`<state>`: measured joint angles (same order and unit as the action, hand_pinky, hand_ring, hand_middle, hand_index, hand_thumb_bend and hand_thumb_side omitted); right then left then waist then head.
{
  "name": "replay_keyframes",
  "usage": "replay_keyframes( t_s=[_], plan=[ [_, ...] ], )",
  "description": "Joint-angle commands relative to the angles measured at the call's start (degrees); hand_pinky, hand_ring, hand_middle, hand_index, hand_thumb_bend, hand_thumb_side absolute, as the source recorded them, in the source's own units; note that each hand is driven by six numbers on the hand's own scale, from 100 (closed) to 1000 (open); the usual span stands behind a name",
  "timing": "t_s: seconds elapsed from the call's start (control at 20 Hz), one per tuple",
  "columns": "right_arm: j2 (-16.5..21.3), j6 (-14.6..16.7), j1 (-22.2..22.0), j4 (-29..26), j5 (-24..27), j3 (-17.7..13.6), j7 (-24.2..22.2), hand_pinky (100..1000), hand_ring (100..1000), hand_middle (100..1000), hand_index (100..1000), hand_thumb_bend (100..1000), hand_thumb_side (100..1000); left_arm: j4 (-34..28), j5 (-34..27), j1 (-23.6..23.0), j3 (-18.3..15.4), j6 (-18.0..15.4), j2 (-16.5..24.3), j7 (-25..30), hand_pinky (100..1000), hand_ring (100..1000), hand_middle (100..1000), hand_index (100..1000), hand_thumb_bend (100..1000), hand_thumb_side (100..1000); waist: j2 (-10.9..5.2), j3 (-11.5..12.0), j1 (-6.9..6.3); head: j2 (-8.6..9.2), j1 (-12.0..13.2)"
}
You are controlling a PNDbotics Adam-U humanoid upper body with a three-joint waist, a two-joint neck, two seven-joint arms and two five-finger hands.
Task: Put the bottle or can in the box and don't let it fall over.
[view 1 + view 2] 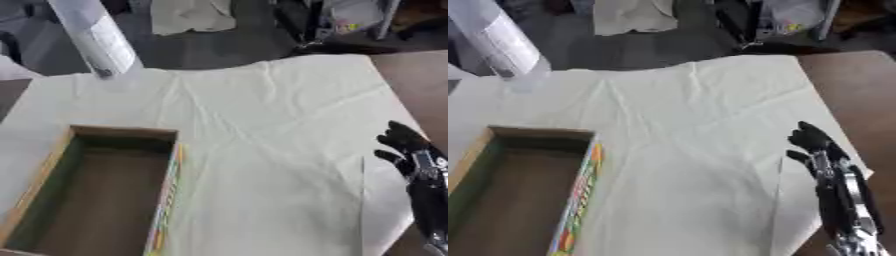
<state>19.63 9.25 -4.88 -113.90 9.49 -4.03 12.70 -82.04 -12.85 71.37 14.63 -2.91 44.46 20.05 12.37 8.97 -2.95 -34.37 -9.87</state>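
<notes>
Bottle (pixel 94 37) hovering far left, box (pixel 52 165) empty.
I'm idling my right robot hand (pixel 820 150) open; next needs lowering upright.

The box (pixel 96 192) sits at the near left of the counter (pixel 262 125), the bottle (pixel 94 37) behind it at the far edge, my right hand (pixel 820 147) well apart at the right.

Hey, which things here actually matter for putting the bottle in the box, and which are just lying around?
For the job:
- bottle, pale, raised at upper left
- box, open, nothing in it
- right hand, resting at lower right

Lying about:
- white cloth over the table
- clutter on the floor beyond
</notes>
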Motion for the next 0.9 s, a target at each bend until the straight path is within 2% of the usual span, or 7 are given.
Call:
replay_keyframes(
  t_s=[0.05, 0.25, 0.9],
  plan=[
    [1.63, 0.32, -0.19, -0.7, 0.76, -0.73, 0.45, 782, 843, 900, 749, 100, 788, -1.72, -1.34, 0.49, -0.55, 0.63, 2.71, -0.31, 671, 319, 315, 325, 100, 100, -1.44, 0.1, 0.22, -0.37, -0.7],
    [2.11, 0.49, -0.23, -0.7, 1.56, -1.07, 0.82, 782, 843, 900, 748, 100, 786, -3.0, -2.07, -0.29, -0.1, 1.18, 3.2, -0.32, 673, 319, 316, 325, 100, 100, -1.7, -0.73, 0.19, -0.45, -1.34],
    [3.0, 1.19, 0.77, -0.7, 3.3, -1.34, 0.71, 782, 842, 900, 748, 100, 776, -10.04, -1.27, -6.65, 2.36, 2.16, 6.19, -1.32, 682, 321, 315, 321, 100, 100, -1.2, 0.06, 0.78, -0.3, -2.22]
  ],
)
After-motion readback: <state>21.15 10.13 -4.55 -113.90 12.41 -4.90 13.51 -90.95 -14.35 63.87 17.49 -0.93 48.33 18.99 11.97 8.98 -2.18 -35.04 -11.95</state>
